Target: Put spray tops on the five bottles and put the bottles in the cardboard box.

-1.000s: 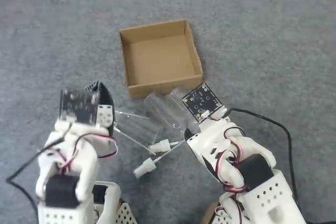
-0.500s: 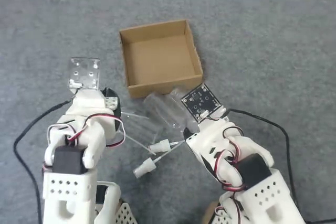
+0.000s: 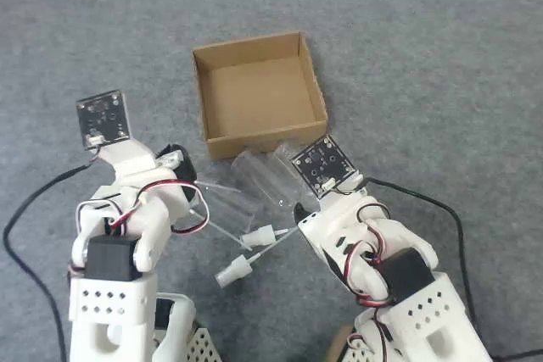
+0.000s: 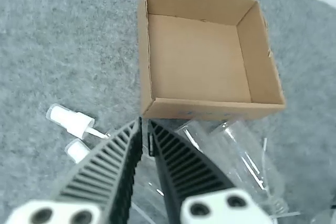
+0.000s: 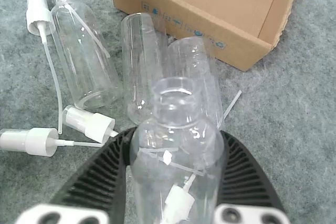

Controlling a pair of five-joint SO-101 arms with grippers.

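Observation:
My right gripper (image 5: 177, 139) is shut on a clear bottle (image 5: 176, 114) whose open neck points toward the cardboard box (image 5: 184, 22); a white piece and a thin tube show through its wall. Three more clear bottles (image 5: 86, 56) (image 5: 140, 61) (image 5: 195, 64) lie between it and the box. Several white spray tops (image 5: 86, 121) (image 5: 29, 141) (image 5: 38, 9) with long tubes lie beside them. My left gripper (image 4: 145, 124) hangs shut, holding nothing, over the carpet just before the open box (image 4: 210, 109), with two spray tops (image 4: 68, 119) (image 4: 79, 150) nearby.
Grey carpet covers the whole table (image 3: 441, 82). The cardboard box (image 3: 267, 143) stands open and holds nothing. Both arms' white bases (image 3: 110, 294) (image 3: 407, 286) stand at the near edge, with cables trailing on the outer sides.
The left arm's wrist has sunk a little and turned, its board tilting outward to the left. The right arm has hardly moved and still holds its bottle.

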